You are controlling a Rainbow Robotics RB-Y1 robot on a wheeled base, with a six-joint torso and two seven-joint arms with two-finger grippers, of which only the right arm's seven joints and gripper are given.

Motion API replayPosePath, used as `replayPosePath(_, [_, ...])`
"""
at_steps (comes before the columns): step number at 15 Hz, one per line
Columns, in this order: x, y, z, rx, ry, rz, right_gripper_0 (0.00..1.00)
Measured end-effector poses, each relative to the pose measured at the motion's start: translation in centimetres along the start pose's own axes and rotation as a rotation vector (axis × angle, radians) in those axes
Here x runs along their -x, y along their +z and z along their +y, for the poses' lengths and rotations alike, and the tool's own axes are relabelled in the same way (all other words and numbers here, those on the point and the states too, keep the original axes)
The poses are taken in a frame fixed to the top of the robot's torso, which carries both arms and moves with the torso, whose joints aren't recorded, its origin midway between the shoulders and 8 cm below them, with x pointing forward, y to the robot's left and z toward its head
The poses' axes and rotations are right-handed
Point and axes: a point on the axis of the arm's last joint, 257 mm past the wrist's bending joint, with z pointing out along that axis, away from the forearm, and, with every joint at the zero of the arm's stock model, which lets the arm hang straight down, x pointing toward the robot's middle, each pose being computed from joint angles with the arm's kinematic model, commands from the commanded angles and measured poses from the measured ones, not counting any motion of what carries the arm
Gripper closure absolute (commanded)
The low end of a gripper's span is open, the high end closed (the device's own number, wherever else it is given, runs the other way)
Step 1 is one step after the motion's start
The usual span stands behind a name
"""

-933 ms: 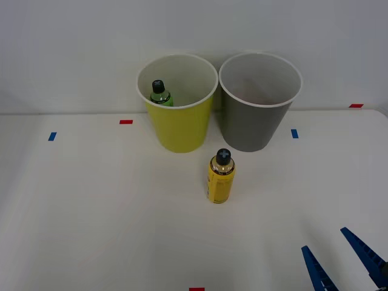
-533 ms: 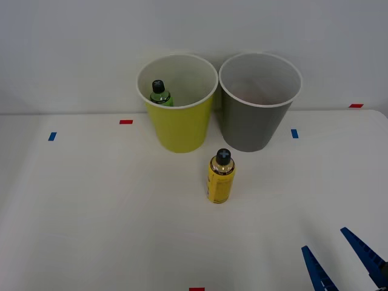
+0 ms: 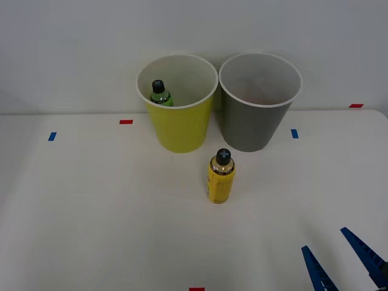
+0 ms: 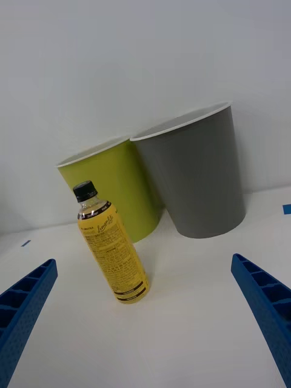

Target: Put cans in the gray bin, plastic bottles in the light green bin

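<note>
A yellow plastic bottle with a black cap stands upright on the white table, just in front of the two bins. The light green bin holds a green bottle with a black cap. To its right stands the gray bin; no cans are visible. My right gripper is open near the table's front right corner, well apart from the yellow bottle, with nothing between its blue fingers.
Small red tape marks and blue tape marks dot the white table. A pale wall rises right behind the bins. Open tabletop stretches to the left and in front of the yellow bottle.
</note>
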Motion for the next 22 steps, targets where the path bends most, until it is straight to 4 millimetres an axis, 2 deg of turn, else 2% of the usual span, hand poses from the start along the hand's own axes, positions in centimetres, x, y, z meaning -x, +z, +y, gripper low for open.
replayPosePath(22, [0.0,0.0,0.0,0.0,0.0,0.0,0.0])
